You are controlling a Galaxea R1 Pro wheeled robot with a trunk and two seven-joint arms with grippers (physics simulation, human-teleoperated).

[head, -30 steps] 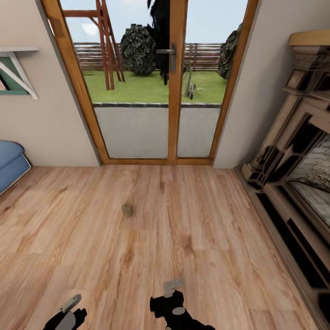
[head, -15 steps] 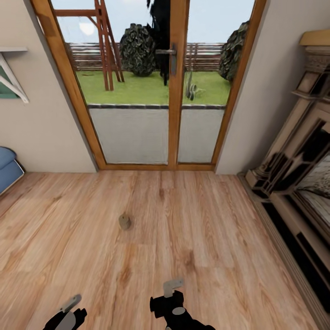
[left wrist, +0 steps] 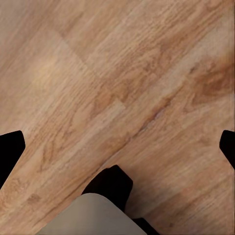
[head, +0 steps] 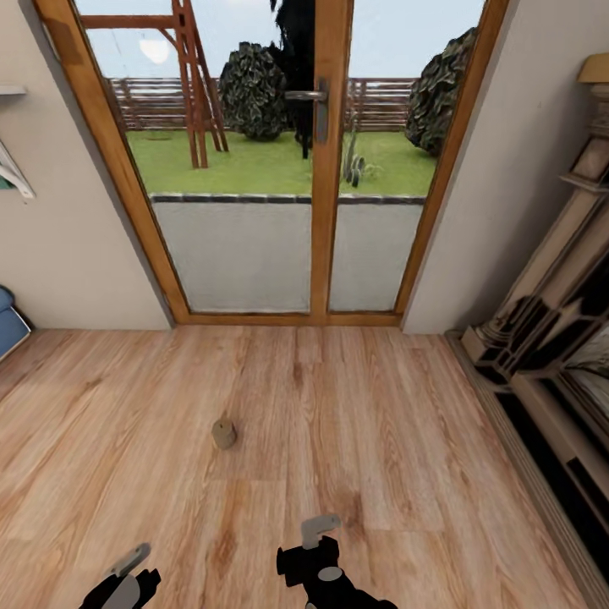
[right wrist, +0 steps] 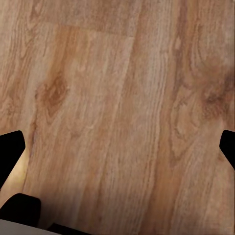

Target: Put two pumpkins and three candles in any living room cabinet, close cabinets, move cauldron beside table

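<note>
Head view: candle [head: 223,434] tiny on floor [head: 381,440]; both grippers spread, empty, partly cropped.

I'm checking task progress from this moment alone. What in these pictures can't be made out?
- Candle on the floor: head view, too small to show its wick.
- Blue seat: cut off by the head view's left edge.
- Fireplace: cut off by the right edge.
- Left end effector: lower edge crops it.

One short, squat tan candle [head: 223,434] stands upright on the wooden floor, left of centre in the frame's lower half.
</note>
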